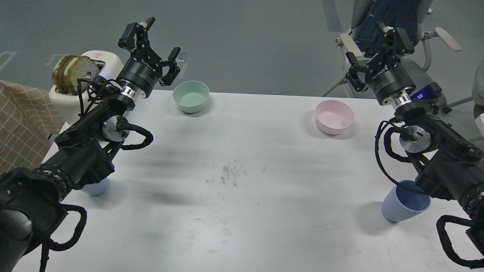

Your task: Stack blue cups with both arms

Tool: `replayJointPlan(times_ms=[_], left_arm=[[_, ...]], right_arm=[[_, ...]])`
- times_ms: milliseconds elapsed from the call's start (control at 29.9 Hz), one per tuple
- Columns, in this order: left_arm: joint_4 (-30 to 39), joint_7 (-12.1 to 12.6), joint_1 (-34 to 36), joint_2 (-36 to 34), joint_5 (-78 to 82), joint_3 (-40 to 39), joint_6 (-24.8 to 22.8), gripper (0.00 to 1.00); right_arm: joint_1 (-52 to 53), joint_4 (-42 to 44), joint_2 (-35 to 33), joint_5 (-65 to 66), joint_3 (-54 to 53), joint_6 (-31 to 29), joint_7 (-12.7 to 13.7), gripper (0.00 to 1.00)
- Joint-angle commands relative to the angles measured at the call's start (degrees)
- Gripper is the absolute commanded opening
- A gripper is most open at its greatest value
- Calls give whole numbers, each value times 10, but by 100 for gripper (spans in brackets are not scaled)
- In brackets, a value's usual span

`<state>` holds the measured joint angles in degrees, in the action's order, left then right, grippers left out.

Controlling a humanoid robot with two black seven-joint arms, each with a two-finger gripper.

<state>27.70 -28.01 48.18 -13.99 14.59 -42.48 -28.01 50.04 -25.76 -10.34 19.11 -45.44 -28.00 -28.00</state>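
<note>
2 blue cups, left one (96, 187) and right one (405, 201), stand well apart on bench (242, 181), unstacked. Left gripper (153, 45) and right gripper (374, 51) raised, spread, empty. All steps remain.

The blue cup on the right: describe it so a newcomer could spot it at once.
Start at the white table and go to its near right corner, under the right arm. The blue cup stands there upright, taller and narrower than the pink bowl behind it.
</note>
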Motion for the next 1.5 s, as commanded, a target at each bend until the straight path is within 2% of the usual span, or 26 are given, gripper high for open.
replayJointPlan(times_ms=[0,234,1470], left_arm=[[0,0,3,2,0,-1,0,98],[0,0,5,0,-1,2,0,98],[4,0,1,12,3,4,0,98]], right_arm=[[1,7,10,-1,0,0,0,100],[8,45,34,-5,-1,0,0,100],[16,42,38,-3,-1,0,0,100]])
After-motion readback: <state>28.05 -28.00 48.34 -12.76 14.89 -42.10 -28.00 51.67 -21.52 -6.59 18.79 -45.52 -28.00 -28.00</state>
